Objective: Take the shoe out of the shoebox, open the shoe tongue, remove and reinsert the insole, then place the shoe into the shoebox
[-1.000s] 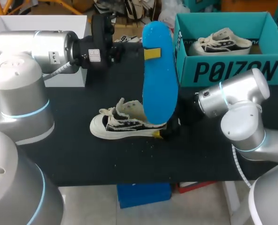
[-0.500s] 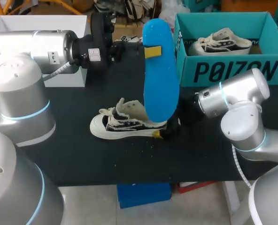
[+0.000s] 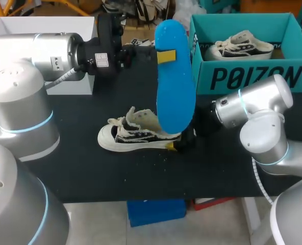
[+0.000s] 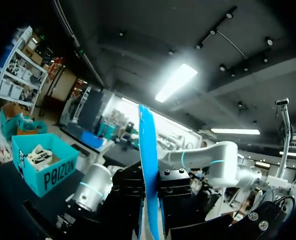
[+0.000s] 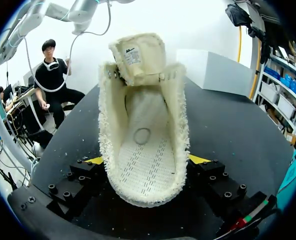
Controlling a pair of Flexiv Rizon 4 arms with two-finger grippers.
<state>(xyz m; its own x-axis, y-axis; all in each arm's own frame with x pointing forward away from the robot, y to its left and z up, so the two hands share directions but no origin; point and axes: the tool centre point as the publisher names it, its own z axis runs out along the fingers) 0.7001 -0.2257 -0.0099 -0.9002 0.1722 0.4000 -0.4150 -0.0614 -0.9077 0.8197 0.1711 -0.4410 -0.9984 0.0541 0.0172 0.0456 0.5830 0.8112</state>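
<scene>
blue insole point(image 3: 174, 76), the only one, stands upright over the table, pinched flat between the fingers of the left gripper point(image 3: 166, 57). below it one black-and-white shoe point(image 3: 135, 133) stands on its sole on the black table point(image 3: 90, 168), its tongue point(image 5: 144, 70) folded open and its heel between the open fingers of the right gripper point(image 5: 145, 160). a second shoe point(image 3: 237, 46) sits in the single teal shoebox point(image 3: 253, 76), which has big dark lettering on its front. a small label point(image 5: 132, 55) on the tongue is too small to read.

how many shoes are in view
2: the near shoe stands on the table, heel between the open fingers of the right tool; the far shoe sits in the teal shoebox, where more could be hidden.
</scene>
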